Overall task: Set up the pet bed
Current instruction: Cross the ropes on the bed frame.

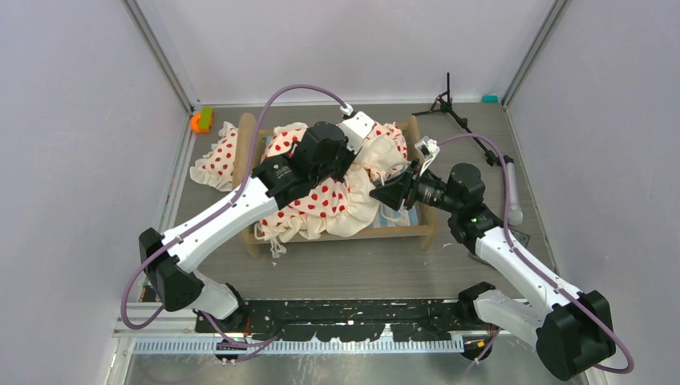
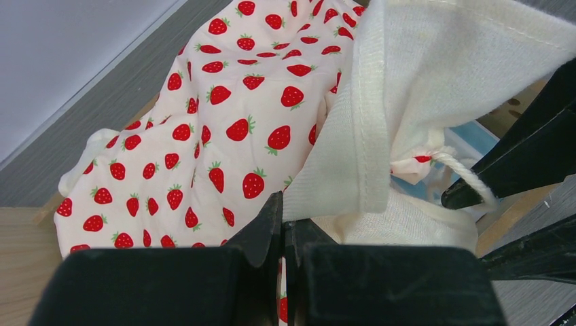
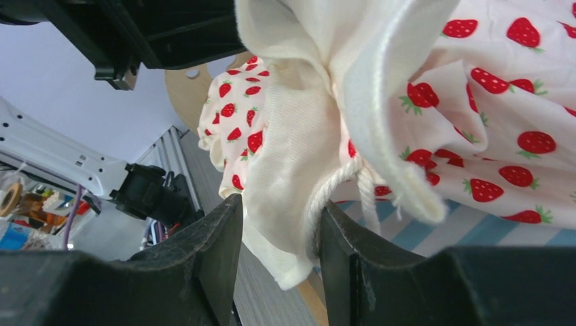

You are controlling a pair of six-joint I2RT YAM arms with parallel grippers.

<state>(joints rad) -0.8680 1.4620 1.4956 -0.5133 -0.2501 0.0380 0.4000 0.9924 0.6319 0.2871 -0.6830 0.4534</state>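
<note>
In the middle of the table (image 1: 345, 273) the pet bed (image 1: 397, 230) is parked level, end boards upright. The job looks maybe halfway done. The strawberry-print bedding (image 1: 329, 200) is piled across it in a rumpled heap rather than spread flat, and a matching ruffled piece (image 1: 216, 156) is lying outside the left end board (image 1: 244, 148). A strip of the striped mattress (image 3: 435, 231) can be seen under the lifted cloth, so the frame is dressed underneath and only the cover needs sorting.

The cream hem is pinched tight in the left gripper (image 2: 284, 217), its jaws fully closed on the fabric. A thick fold is straddled by the right gripper (image 3: 278, 217) with the jaws about half apart. Whether that fold is actually clamped can't be told from here.

The white cord (image 3: 333, 183) is hanging right inside that gap. For the spread to go well, cloth alone should probably be caught, not the cord, or the hem may get cinched instead of stretched. Then the two grips should be drawn apart slowly along the bed, low enough that the frame isn't dragged.
</note>
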